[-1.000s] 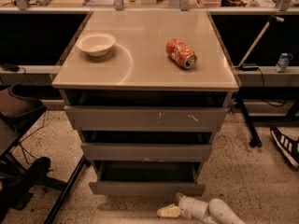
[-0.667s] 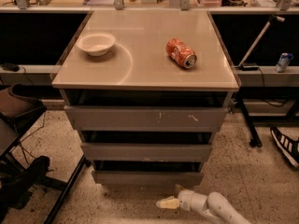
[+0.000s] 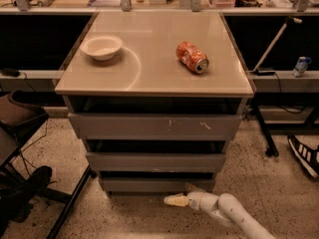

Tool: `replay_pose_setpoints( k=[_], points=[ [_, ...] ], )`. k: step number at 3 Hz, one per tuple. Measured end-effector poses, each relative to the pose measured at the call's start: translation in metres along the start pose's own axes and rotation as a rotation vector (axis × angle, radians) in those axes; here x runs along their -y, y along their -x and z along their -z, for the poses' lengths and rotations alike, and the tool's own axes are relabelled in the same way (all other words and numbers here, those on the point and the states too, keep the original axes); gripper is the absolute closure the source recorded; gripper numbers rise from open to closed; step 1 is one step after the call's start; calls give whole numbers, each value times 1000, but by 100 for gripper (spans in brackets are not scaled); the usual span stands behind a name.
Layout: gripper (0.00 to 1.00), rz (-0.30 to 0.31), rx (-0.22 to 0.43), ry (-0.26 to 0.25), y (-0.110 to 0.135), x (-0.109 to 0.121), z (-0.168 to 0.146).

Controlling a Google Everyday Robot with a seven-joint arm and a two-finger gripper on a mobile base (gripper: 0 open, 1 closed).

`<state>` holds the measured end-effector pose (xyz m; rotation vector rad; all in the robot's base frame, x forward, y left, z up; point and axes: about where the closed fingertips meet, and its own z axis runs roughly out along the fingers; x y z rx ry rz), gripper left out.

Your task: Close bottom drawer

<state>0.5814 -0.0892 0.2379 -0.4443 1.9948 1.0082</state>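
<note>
Gripper [image 3: 175,200] low at the bottom drawer [image 3: 157,184].
Arm [image 3: 234,215] reached in from lower right, near the floor, wrist level, gripper pointing left just before the drawer's lower edge. Jaws looked wide open, empty. Bottom drawer sat partly open under the middle drawer [image 3: 155,162].

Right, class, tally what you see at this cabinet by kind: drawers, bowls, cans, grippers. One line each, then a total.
Drawers: 3 (top drawer, middle drawer, bottom drawer)
Bowls: 1 (white bowl)
Cans: 1 (red can, on its side)
Grippers: 1 (gripper, near the floor before the bottom drawer)
Total: 6
</note>
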Motion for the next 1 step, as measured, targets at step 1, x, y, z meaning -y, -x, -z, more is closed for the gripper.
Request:
replay_pose_setpoints(
  k=[1],
  points=[
    [0, 0, 0, 0, 0, 0, 0]
  ],
)
